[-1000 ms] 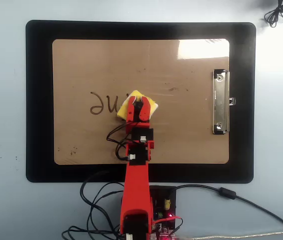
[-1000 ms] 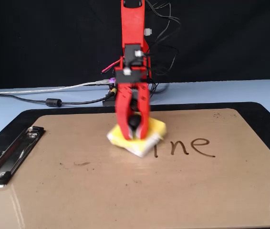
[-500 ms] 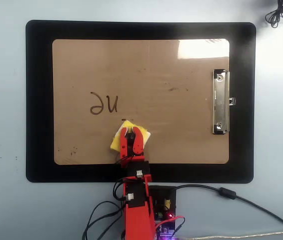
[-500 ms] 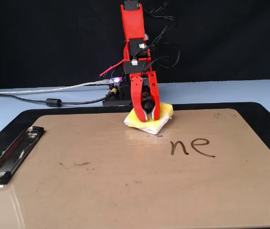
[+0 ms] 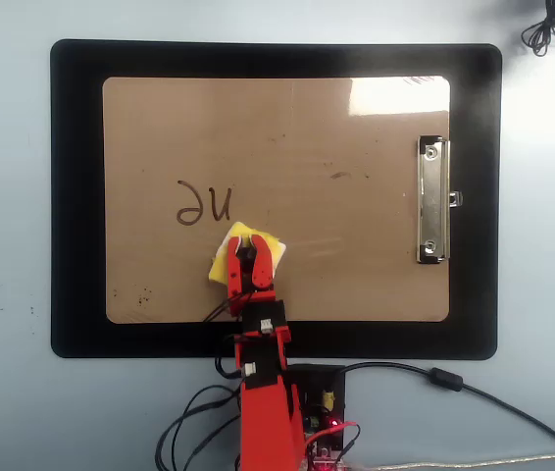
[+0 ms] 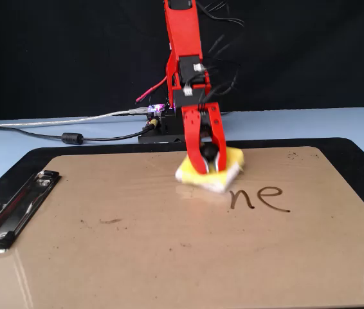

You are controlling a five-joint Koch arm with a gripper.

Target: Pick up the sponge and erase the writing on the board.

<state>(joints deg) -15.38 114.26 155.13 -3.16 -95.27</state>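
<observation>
Claw (image 5: 245, 257) was closed on the black knob of the sponge (image 5: 229, 257), pressing the yellow pad flat against the board (image 5: 356, 265). Sponge sat toward the board's long edge nearest the arm base, just beside the remaining writing (image 5: 205, 205), letters "ne" (image 6: 259, 196) in the fixed view. Board lay on a black mat (image 5: 76, 196) on the pale blue desk (image 5: 8, 196), its metal clip (image 5: 432, 200) at one short edge.

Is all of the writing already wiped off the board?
No: in the fixed view two letters remain on the board, beside the sponge.
</observation>
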